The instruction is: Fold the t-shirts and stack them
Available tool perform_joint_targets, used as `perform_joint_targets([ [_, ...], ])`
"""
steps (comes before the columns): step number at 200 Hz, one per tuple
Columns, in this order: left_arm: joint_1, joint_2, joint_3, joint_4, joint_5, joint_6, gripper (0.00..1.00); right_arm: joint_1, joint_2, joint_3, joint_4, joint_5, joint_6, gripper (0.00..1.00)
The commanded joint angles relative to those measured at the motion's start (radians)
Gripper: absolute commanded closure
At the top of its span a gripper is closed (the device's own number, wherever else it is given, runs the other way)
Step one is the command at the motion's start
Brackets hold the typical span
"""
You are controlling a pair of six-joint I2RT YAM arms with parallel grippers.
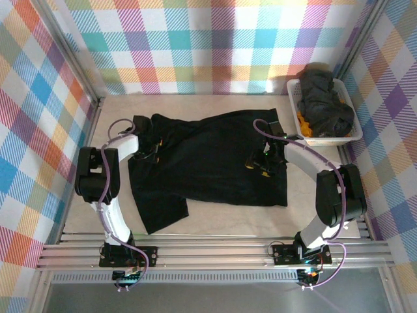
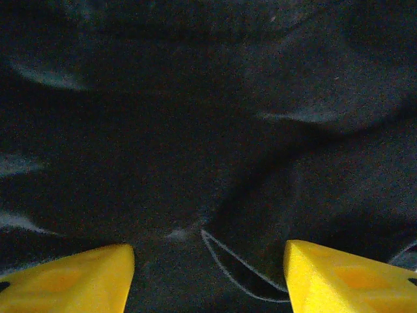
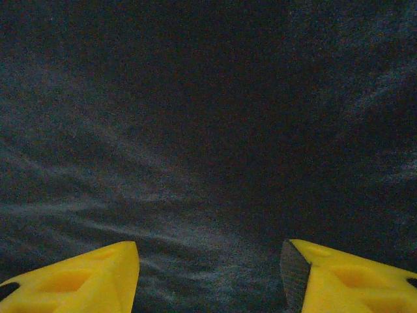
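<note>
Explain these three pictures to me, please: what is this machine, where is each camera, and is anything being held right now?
The machine is two robot arms bolted at the near edge of a table. The wide picture comes from a fixed camera above and behind them. In it, the left gripper and the right gripper both sit over a black t-shirt spread flat on the table.

The two dark pictures come from cameras on the wrists, left and right. The yellow wedges are each gripper's own fingers, looking down on the shirt's cloth. In both, the fingers stand apart with nothing pinched, so nothing is held.

At the far right a white basket holds a heap of dark cloth, likely more shirts, and a small orange item.
</note>
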Motion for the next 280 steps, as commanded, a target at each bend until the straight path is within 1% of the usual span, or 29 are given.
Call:
perform_joint_targets([
  [1, 0.014, 0.035, 0.042, 0.041, 0.002, 0.002, 0.44, 0.006, 0.009, 0.028, 0.004, -0.023, 0.005, 0.40],
  [17, 0.014, 0.042, 0.046, 0.045, -0.002, 0.004, 0.50, 0.006, 0.012, 0.025, 0.005, -0.024, 0.003, 0.40],
  [31, 0.013, 0.041, 0.046, 0.045, -0.008, 0.010, 0.59, 0.007, 0.017, 0.018, 0.011, -0.026, 0.002, 0.40],
  [42, 0.013, 0.041, 0.048, 0.045, -0.009, 0.013, 0.64, 0.006, 0.025, 0.013, 0.013, -0.023, 0.002, 0.40],
  [63, 0.012, 0.045, 0.059, 0.045, 0.000, 0.017, 0.66, 0.006, 0.041, 0.001, 0.022, -0.021, 0.002, 0.41],
  [72, 0.013, 0.045, 0.062, 0.041, -0.004, 0.021, 0.70, 0.007, 0.046, -0.004, 0.027, -0.024, 0.004, 0.41],
  [93, 0.014, 0.050, 0.087, 0.011, -0.018, 0.042, 0.83, 0.009, 0.043, -0.011, 0.034, -0.026, 0.007, 0.41],
  [110, 0.014, 0.052, 0.100, 0.005, -0.022, 0.049, 1.00, 0.011, 0.038, -0.013, 0.033, -0.025, 0.006, 0.41],
  [137, 0.009, 0.030, 0.138, 0.013, -0.028, 0.064, 1.00, 0.011, 0.036, -0.019, 0.040, -0.024, 0.001, 0.41],
  [159, 0.008, 0.042, 0.234, 0.019, -0.031, 0.100, 1.00, 0.010, 0.050, -0.019, 0.045, -0.031, -0.001, 0.41],
  [173, 0.014, 0.089, 0.318, 0.040, -0.008, 0.119, 1.00, 0.010, 0.053, -0.018, 0.046, -0.031, -0.001, 0.41],
  [185, 0.017, 0.147, 0.420, 0.045, 0.008, 0.126, 1.00, 0.010, 0.055, -0.011, 0.042, -0.031, -0.004, 0.41],
  [188, 0.018, 0.163, 0.448, 0.078, 0.013, 0.129, 1.00, 0.010, 0.055, -0.010, 0.040, -0.031, -0.005, 0.41],
  [199, 0.017, 0.242, 0.558, 0.101, 0.026, 0.139, 1.00, 0.010, 0.056, 0.001, 0.032, -0.030, -0.010, 0.41],
  [227, 0.012, 0.498, 0.920, 0.223, 0.081, 0.095, 1.00, 0.010, 0.067, 0.027, 0.014, -0.029, -0.016, 0.42],
  [241, 0.011, 0.636, 1.126, 0.232, 0.077, 0.073, 1.00, 0.011, 0.073, 0.034, 0.014, -0.034, -0.010, 0.42],
  [259, 0.011, 0.833, 1.421, 0.250, 0.108, 0.041, 1.00, 0.011, 0.083, 0.033, 0.021, -0.045, -0.005, 0.42],
  [261, 0.010, 0.853, 1.454, 0.246, 0.110, 0.040, 0.99, 0.011, 0.084, 0.033, 0.021, -0.046, -0.004, 0.42],
  [265, 0.011, 0.888, 1.512, 0.227, 0.113, 0.036, 0.91, 0.011, 0.088, 0.034, 0.022, -0.046, -0.005, 0.42],
  [268, 0.010, 0.911, 1.544, 0.216, 0.114, 0.035, 0.81, 0.010, 0.089, 0.033, 0.022, -0.046, -0.006, 0.42],
  [269, 0.011, 0.917, 1.557, 0.211, 0.115, 0.036, 0.79, 0.010, 0.090, 0.033, 0.022, -0.046, -0.006, 0.42],
  [270, 0.011, 0.923, 1.568, 0.207, 0.116, 0.036, 0.75, 0.010, 0.091, 0.034, 0.022, -0.046, -0.006, 0.42],
  [272, 0.011, 0.934, 1.585, 0.199, 0.119, 0.038, 0.69, 0.011, 0.094, 0.034, 0.021, -0.047, -0.007, 0.42],
  [274, 0.012, 0.943, 1.598, 0.191, 0.122, 0.040, 0.56, 0.011, 0.094, 0.034, 0.021, -0.047, -0.008, 0.42],
  [276, 0.012, 0.949, 1.609, 0.185, 0.126, 0.041, 0.47, 0.011, 0.096, 0.033, 0.022, -0.047, -0.007, 0.42],
  [278, 0.012, 0.951, 1.613, 0.178, 0.130, 0.044, 0.40, 0.010, 0.097, 0.034, 0.021, -0.048, -0.007, 0.42],
  [280, 0.012, 0.953, 1.613, 0.173, 0.133, 0.047, 0.35, 0.011, 0.098, 0.034, 0.022, -0.049, -0.007, 0.42],
])
